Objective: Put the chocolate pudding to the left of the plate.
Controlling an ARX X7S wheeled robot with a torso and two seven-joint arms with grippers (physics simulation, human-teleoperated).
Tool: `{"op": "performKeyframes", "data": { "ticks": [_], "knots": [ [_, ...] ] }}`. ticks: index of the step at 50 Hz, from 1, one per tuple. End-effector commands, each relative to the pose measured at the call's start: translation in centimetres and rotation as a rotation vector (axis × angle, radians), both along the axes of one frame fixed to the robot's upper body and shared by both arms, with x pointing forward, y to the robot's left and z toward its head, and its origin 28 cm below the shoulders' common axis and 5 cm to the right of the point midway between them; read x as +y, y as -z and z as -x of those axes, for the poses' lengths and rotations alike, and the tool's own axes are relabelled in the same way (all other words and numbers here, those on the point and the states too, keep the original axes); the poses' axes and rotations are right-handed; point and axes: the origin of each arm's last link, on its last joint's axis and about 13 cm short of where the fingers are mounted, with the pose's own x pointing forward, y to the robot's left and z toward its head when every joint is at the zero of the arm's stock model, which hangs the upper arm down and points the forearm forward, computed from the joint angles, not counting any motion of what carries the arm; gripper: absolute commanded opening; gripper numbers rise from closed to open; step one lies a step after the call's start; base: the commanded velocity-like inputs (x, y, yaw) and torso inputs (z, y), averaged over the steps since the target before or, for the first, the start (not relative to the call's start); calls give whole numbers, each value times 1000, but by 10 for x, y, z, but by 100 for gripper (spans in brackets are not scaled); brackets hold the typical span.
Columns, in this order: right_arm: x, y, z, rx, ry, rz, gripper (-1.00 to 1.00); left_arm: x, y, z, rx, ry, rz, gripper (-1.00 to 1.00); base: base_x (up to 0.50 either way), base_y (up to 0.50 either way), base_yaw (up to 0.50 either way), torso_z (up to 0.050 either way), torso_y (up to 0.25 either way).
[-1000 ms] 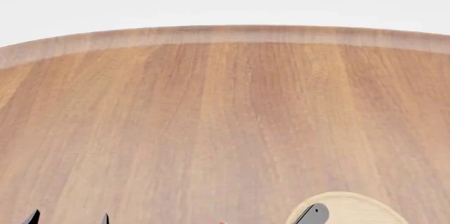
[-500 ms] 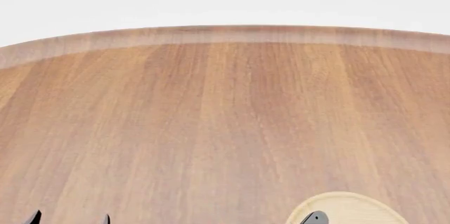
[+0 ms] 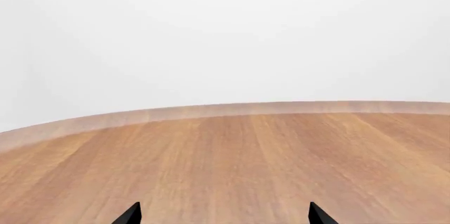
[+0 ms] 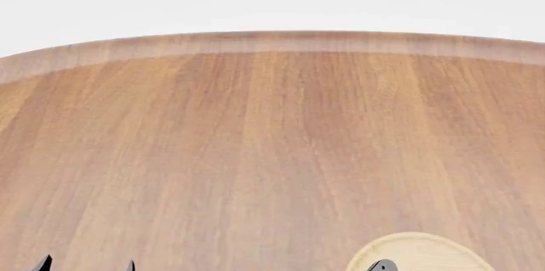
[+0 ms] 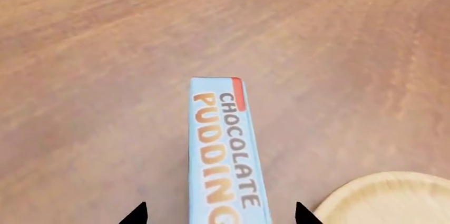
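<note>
The chocolate pudding (image 5: pixel 221 150) is a narrow carton with a light blue top, a red corner and orange lettering. It stands on the wood table in the right wrist view. My right gripper (image 5: pixel 220 216) is open, with its two dark fingertips (image 5: pixel 137 214) either side of the carton and clear of it. The plate (image 5: pixel 393 197), a pale tan disc, lies just beside the carton. In the head view the plate (image 4: pixel 417 252) is at the bottom right and the pudding is out of view. My left gripper (image 3: pixel 223 216) is open and empty over bare wood.
The round wood table (image 4: pixel 272 143) fills the head view, its raised far rim (image 4: pixel 272 41) against a white background. My left fingertips (image 4: pixel 43 263) show at the bottom left, and a grey part of my right arm (image 4: pixel 381 264) shows over the plate.
In the head view the grey part of my right arm has sunk toward the bottom edge, so more of the plate shows. The left fingertips have not moved.
</note>
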Motion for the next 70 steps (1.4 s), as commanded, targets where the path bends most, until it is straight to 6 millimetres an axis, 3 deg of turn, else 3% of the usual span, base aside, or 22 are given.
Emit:
{"op": "performKeyframes", "data": {
  "ticks": [1,19,36,42,47,52,56,70],
  "knots": [
    [0,3,2,4,1,12,100,0,0,0,0,0,1,100,0,0,0,0,0],
    [-7,4,19,-2,39,-38,100,0,-1,1,-3,0,1,100,0,0,0,0,0],
    [-13,30,97,28,97,-189,100,1,-3,2,-11,-5,3,100,0,0,0,0,0],
    [-14,26,116,21,108,-220,100,1,-3,3,-12,-5,4,100,0,0,0,0,0],
    [-8,25,121,19,79,-230,100,2,-4,3,-17,-10,5,100,0,0,0,0,0],
    [-1,6,131,-64,76,-234,100,3,-4,2,-19,-15,8,100,0,0,0,0,0],
    [2,-20,135,-209,135,-222,100,3,-5,3,-22,-13,8,100,0,0,0,0,0],
    [27,-64,149,-523,155,-251,100,4,-12,9,-43,-19,4,100,0,0,0,0,0]
  ]
}}
